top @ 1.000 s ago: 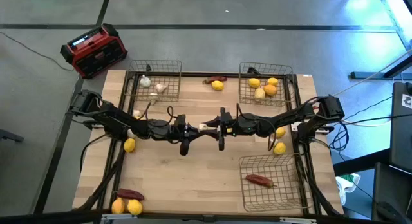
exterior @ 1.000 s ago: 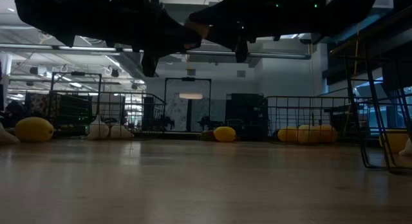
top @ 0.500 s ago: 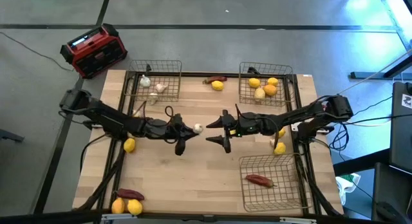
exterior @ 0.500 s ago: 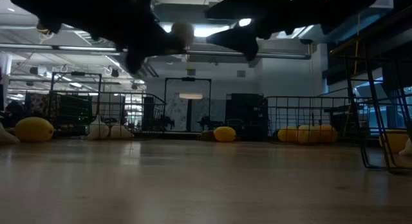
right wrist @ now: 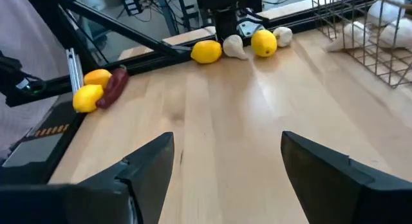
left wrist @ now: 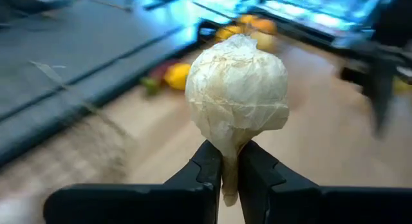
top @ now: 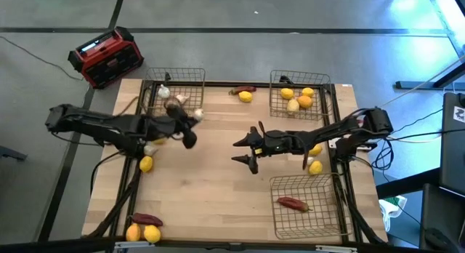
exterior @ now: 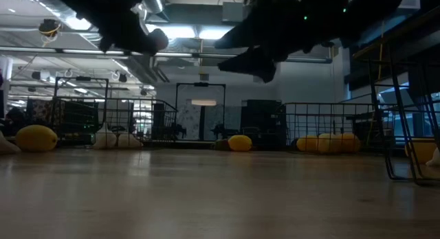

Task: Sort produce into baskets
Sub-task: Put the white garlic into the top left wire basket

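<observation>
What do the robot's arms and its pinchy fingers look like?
Both arms are dark, nearly black, built from thin jointed sections with black cables looping alongside. The left gripper ends in two chunky black fingers with flat inner faces. The right gripper has two broad, flat black fingers with angled tips. A small yellow marking shows on the right one.

The left gripper has carried the garlic bulb away from the middle of the table, where both grippers met on it, to just beside the far-left basket. The right gripper has let go, spread its fingers and drawn back slightly toward its own side.
</observation>
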Tool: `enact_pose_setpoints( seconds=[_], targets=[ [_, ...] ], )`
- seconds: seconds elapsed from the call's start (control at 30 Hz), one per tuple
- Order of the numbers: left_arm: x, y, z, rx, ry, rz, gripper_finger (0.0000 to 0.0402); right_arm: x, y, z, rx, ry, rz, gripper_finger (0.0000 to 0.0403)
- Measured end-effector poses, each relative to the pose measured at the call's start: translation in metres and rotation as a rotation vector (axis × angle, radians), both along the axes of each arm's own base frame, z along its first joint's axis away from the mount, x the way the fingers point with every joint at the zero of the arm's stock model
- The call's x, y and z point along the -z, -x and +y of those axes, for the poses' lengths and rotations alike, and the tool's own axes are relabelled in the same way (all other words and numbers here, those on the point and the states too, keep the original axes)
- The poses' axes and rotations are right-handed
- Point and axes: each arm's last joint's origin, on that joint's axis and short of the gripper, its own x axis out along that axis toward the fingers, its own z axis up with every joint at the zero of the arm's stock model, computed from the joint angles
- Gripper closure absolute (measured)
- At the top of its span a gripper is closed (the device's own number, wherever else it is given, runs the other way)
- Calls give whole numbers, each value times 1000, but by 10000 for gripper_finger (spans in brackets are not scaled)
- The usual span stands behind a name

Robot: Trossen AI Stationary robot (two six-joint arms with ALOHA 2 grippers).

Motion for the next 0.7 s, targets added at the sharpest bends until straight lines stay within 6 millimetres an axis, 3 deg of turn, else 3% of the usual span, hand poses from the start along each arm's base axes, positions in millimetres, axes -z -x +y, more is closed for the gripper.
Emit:
enact_pose_setpoints(
  seconds=[0.37, 0.7],
  targets=[
    [-40, 13, 75, -273, -93, 80, 371, 42, -14, 2, 25, -67, 74, 123],
    [-35, 19, 140, -406, 10, 262, 371, 70, -20, 2, 31, -74, 121, 123]
  ],
)
